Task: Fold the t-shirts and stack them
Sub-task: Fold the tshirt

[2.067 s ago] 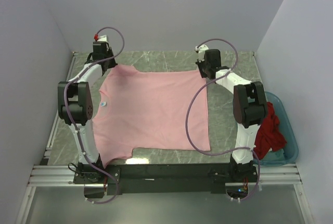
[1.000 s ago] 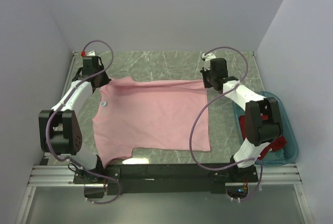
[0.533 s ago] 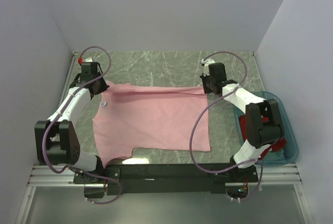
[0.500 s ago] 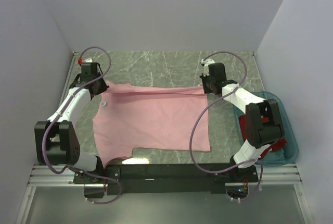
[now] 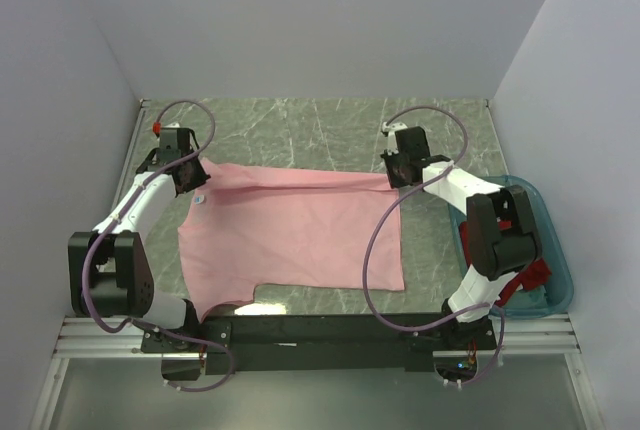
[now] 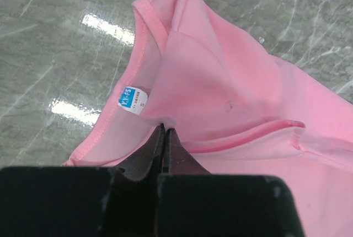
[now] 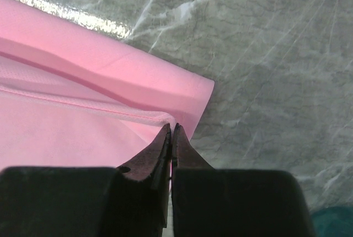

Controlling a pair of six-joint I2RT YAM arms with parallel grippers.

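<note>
The light pink t-shirt (image 5: 290, 235) lies spread on the marble table, its far edge turned over toward me in a narrow band. My left gripper (image 5: 197, 184) is shut on the cloth beside the collar; the left wrist view shows its tips (image 6: 164, 129) pinching the pink t-shirt (image 6: 220, 82) just below the blue size label (image 6: 132, 100). My right gripper (image 5: 396, 177) is shut on the far right hem corner, and its tips (image 7: 172, 127) pinch the stitched edge of the shirt (image 7: 66, 132). The red t-shirt (image 5: 536, 275) lies bunched in the tub, partly hidden by the right arm.
A teal plastic tub (image 5: 556, 250) stands at the table's right edge beside the right arm. Bare marble (image 5: 320, 130) shows beyond the shirt up to the back wall. White walls close in left, back and right. A black rail (image 5: 320, 330) runs along the near edge.
Both grippers have moved toward me with the shirt's far edge, so that edge now lies nearer and is turned over onto the shirt. The near edge has stayed put.
</note>
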